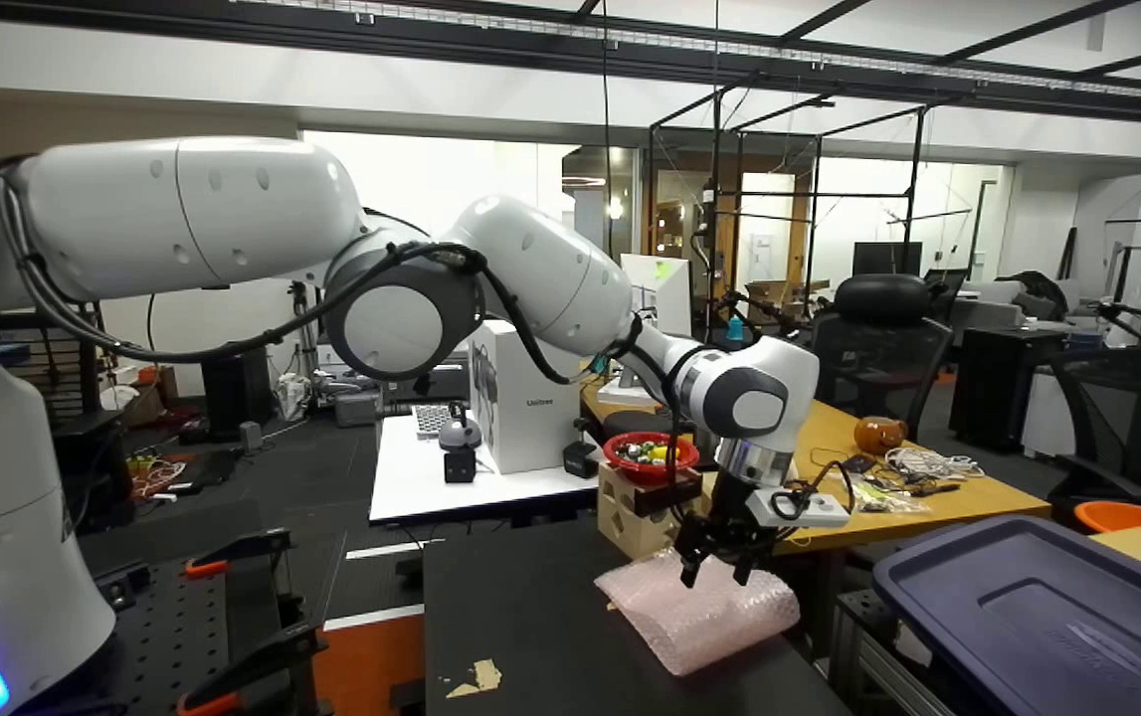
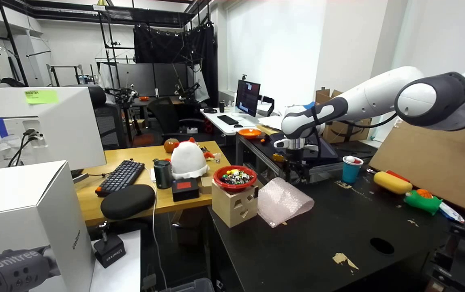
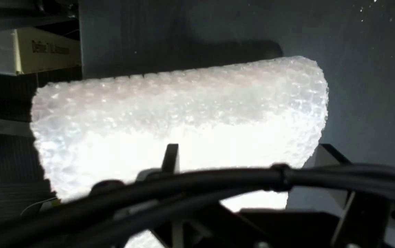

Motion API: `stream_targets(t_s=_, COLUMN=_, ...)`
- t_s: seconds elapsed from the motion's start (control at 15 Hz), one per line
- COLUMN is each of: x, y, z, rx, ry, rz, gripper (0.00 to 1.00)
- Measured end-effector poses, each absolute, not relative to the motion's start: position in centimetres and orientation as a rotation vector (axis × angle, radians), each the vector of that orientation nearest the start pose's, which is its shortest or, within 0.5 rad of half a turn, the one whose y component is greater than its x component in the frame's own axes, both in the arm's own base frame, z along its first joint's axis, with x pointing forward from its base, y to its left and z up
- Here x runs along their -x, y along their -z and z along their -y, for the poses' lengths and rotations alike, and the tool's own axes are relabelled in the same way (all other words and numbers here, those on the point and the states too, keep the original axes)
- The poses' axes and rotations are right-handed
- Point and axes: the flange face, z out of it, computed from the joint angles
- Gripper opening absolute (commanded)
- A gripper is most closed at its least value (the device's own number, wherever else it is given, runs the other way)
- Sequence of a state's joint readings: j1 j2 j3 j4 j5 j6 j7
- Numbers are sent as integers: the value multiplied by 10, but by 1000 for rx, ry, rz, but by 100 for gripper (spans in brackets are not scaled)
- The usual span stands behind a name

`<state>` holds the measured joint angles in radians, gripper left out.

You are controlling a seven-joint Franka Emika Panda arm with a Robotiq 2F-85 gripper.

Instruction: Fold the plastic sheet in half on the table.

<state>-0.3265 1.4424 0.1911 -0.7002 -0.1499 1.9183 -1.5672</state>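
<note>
Beneath the gripper [image 1: 715,577], its two fingers [image 3: 171,155] standing wide apart, lies one plastic sheet [image 3: 200,89], bubble-textured and bowed upward; whether gripper and sheet touch cannot be told. As seen in the wrist view, one finger overlies the sheet, the other stands at its margin, and the opposite end crosses the line of the edge of the table [image 3: 373,103]. From below the gripper toward the arm base [image 1: 3,497], room to move extends over this flat, matte black top, marked by a torn pale patch [image 1: 486,675]. Just beside the sheet stands one wooden box [image 2: 234,209], bearing one red bowl [image 2: 235,189]. Farther from the gripper, in an exterior view: one dark blue lid [image 1: 1057,597], one tan desk [image 1: 998,502], two black office chairs [image 1: 881,298].
</note>
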Motion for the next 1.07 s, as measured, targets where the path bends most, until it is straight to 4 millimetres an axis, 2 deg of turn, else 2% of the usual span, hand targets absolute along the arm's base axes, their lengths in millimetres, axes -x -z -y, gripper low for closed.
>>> stream_targets(t_s=0.33, x=-735, y=-13, z=174, rx=2387, ry=-66, rz=1757, gripper=100)
stream_targets(t_s=0.8, x=-743, y=-9, z=188, rx=2507, ry=112, rz=1747, gripper=100)
stream_targets(t_s=1.07, x=-731, y=14, z=196, rx=2532, ry=106, rz=1745, gripper=100)
